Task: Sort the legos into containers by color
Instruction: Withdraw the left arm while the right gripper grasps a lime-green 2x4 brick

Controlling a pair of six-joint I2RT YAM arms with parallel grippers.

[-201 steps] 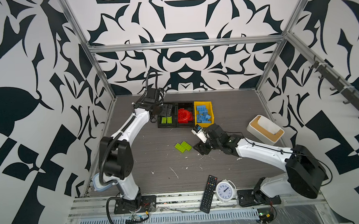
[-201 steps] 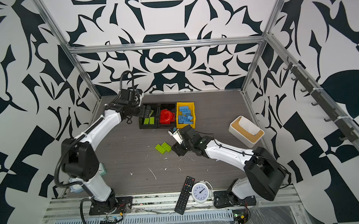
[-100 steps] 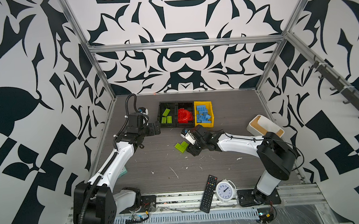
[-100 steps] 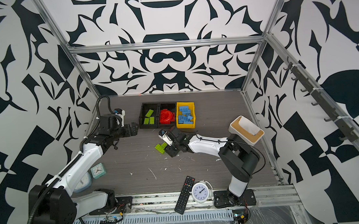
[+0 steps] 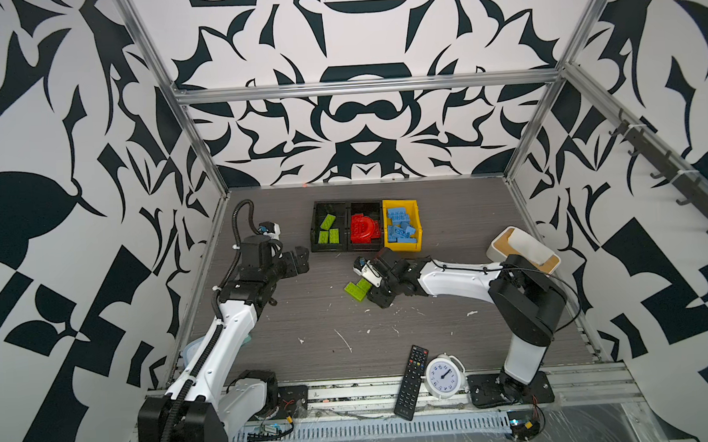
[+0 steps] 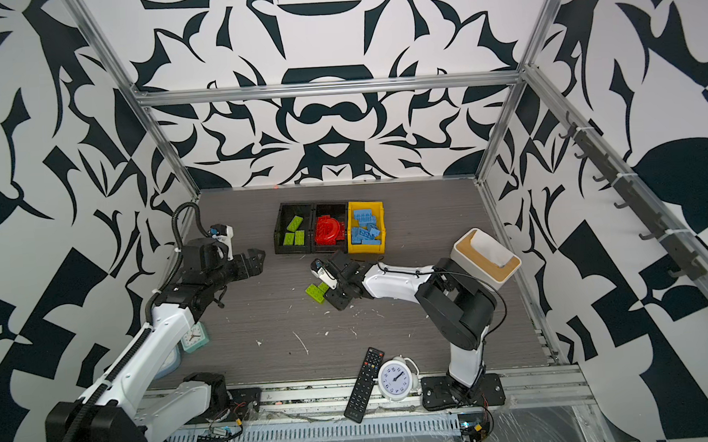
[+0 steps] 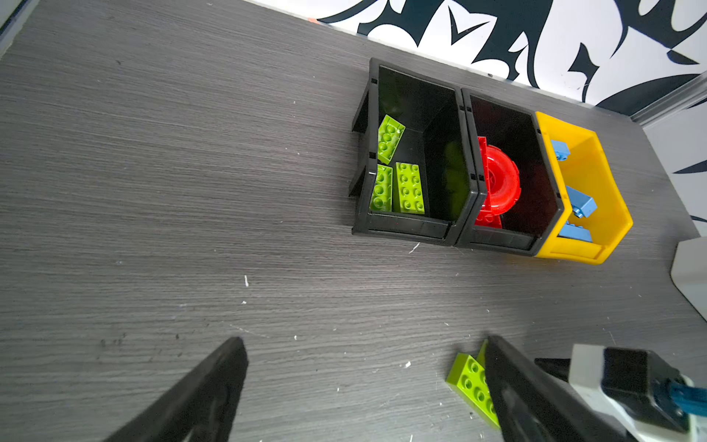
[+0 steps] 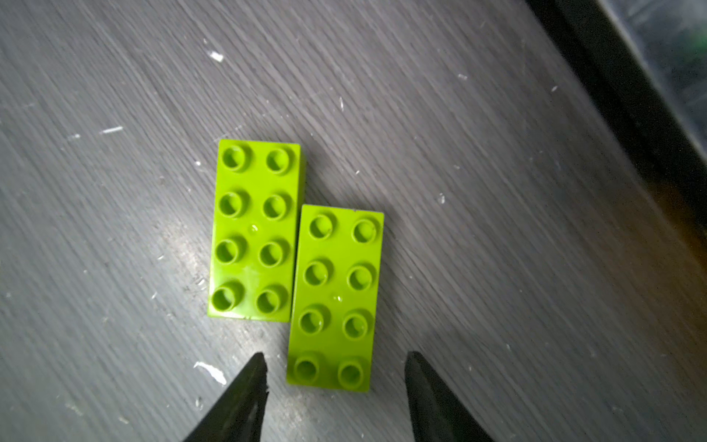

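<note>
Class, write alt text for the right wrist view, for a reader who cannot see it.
The open right gripper straddles the end of a lime green brick without touching it. A second green brick lies alongside, offset, both studs up on the grey table.

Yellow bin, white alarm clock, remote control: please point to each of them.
yellow bin [image 5: 403, 247]: in a top view, front lip.
white alarm clock [image 5: 443, 376]: in a top view, dial.
remote control [image 5: 411, 382]: in a top view, keypad middle.
</note>
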